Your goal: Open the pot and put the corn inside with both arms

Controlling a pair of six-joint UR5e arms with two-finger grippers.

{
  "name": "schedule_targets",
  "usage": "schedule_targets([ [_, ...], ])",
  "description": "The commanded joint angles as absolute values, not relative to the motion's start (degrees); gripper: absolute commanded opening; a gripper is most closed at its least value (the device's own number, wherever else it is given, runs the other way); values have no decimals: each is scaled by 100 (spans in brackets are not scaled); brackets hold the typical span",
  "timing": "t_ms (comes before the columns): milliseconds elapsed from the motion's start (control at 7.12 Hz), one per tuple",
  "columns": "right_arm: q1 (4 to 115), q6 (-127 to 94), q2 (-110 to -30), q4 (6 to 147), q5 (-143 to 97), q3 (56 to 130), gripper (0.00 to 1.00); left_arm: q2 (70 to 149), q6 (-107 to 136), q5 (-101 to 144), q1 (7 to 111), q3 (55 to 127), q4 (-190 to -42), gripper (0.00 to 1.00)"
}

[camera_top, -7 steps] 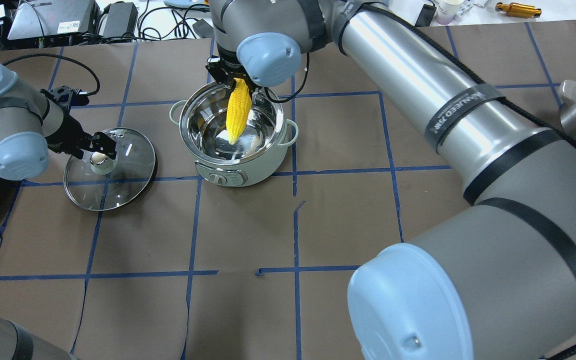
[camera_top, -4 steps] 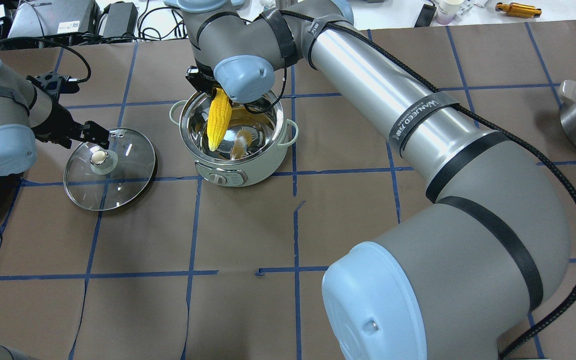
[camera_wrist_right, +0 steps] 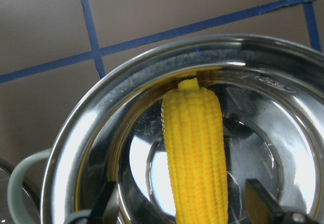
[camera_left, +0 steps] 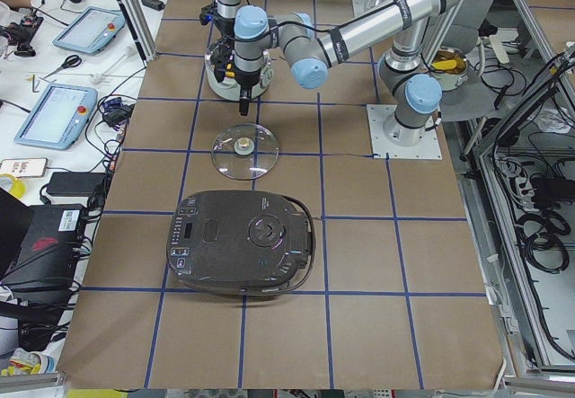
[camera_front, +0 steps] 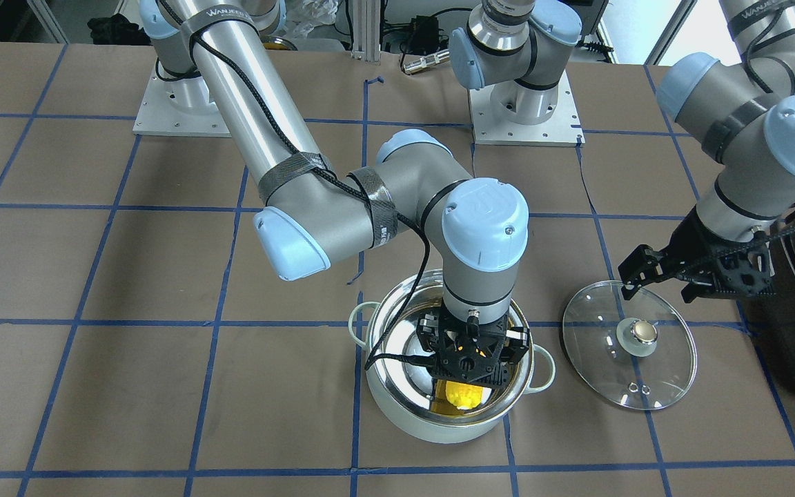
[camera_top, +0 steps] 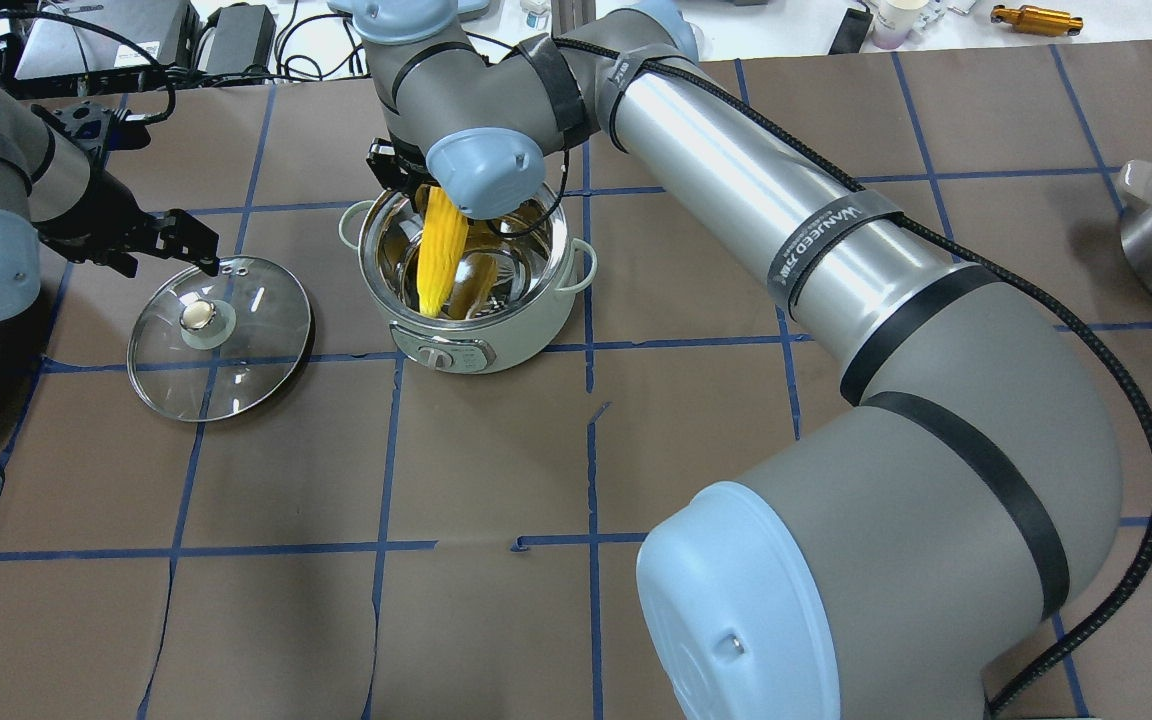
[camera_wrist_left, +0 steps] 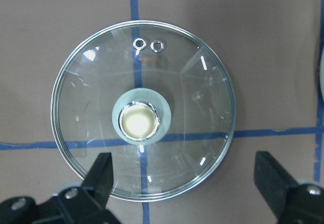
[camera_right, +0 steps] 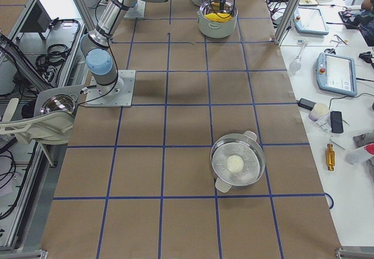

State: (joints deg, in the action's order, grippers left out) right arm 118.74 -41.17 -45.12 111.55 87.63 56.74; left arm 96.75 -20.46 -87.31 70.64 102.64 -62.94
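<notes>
Bright yellow tapered corn cob (camera_top: 439, 250) leans inside the round pale-green pot with steel interior (camera_top: 526, 335). The right hand (camera_wrist_right: 182, 193) is above it, fingers spread wide, clear of the cob. The clear glass knobbed lid (camera_top: 256, 345) lies flat on the brown table (camera_top: 486, 450) beside the pot. The left hand (camera_wrist_left: 185, 178) hovers over its edge, spread wide.

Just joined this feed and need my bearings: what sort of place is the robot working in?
Most likely a robotics lab workcell, not a kitchen: the table is papered brown and marked with a blue tape grid, and teach pendants lie beside it among tools and cables.
</notes>
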Motion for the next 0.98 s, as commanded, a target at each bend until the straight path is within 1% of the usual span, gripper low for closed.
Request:
schedule_targets([
  [0,11865,-3686,-4875,11075,8789,5782,100,9388,-1995,-8921,7136,10274,-6477,100],
  [281,11656,-3411,-5708,10409,9104,6019,100,9369,-1995,-8903,7128,10292,-6495,100],
  [561,10929,-2588,-6631,9391,9088,6405,100,9299,-1995,-8921,7128,10275,-6513,100],
  [842,10164,-1457,-7668,8774,9088,6993,100,9107,-1969,-8938,7145,10239,-6714,100],
])
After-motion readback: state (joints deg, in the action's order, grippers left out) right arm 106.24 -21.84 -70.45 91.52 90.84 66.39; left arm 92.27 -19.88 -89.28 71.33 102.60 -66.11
